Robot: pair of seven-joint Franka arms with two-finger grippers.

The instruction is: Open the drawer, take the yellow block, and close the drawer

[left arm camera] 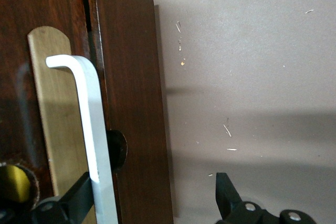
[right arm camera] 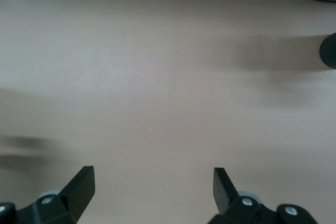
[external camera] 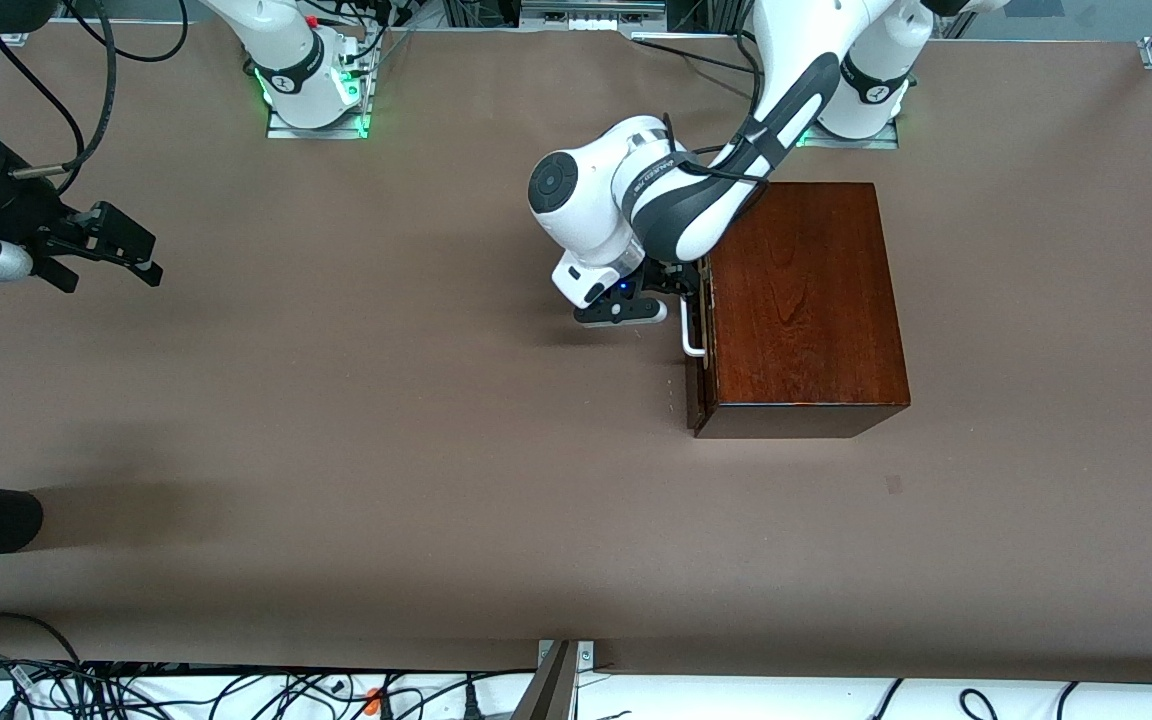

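Reddish-brown box (external camera: pixel 801 300) w/ drawer (external camera: pixel 700 330) all but shut, contents hidden; left gripper (external camera: pixel 678 290) at its white handle (external camera: pixel 692 335). Left wrist: fingers (left arm camera: pixel 79 198) spread, handle between. Right wrist: right gripper (right arm camera: pixel 152 190) agape over bare surface (right arm camera: pixel 168 77), waiting.

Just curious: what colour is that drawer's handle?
White; the handle shows best in the left wrist view.

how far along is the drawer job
Nothing looks finished: the drawer in the glossy reddish-brown wooden box sits about shut. In hand: the open left gripper is at the white loop handle, one finger touching it. The right gripper waits, open. Pulling, taking the block and closing remain.
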